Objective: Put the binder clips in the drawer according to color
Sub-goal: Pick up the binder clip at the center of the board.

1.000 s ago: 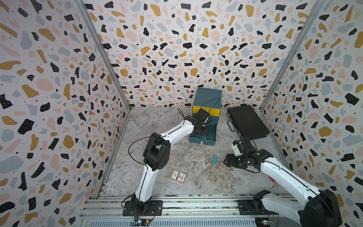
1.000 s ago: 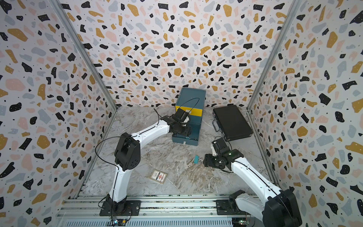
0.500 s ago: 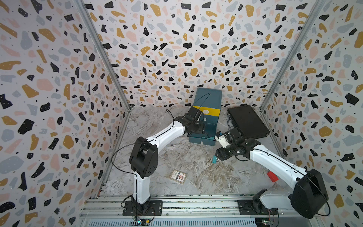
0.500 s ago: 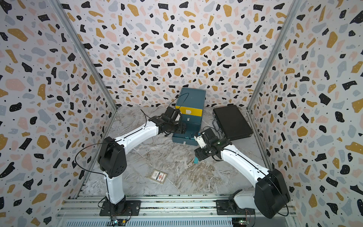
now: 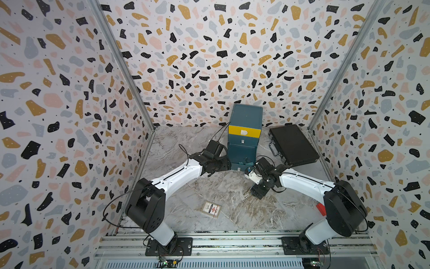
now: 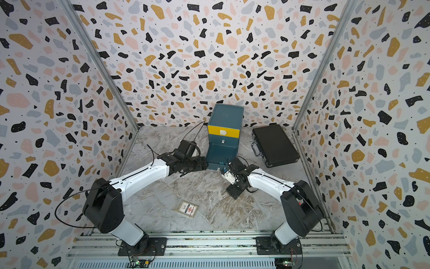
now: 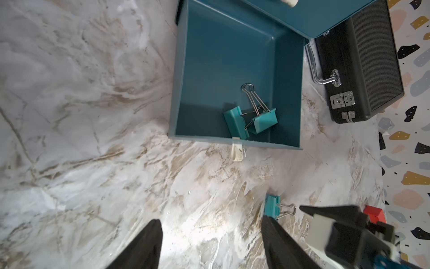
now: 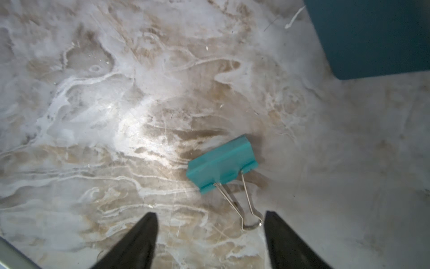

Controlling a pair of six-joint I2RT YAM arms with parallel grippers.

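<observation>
The teal drawer chest has a yellow top front, and its bottom drawer is pulled out. Two teal binder clips lie inside it. A third teal binder clip lies on the marble table in front of the drawer, wire handles pointing at my right gripper. That gripper hangs open over it, the handle loop just inside one fingertip. My left gripper is open and empty beside the drawer's front left corner. The same table clip shows by one left finger.
A flat black briefcase lies right of the chest. A printed card pack sits near the table's front middle, and a red block sits by the right arm's elbow. Patterned walls close in three sides.
My right gripper has swung in over the teal clip on the table and spread wider. My left gripper has drawn back from the chest front to the open drawer's corner.
</observation>
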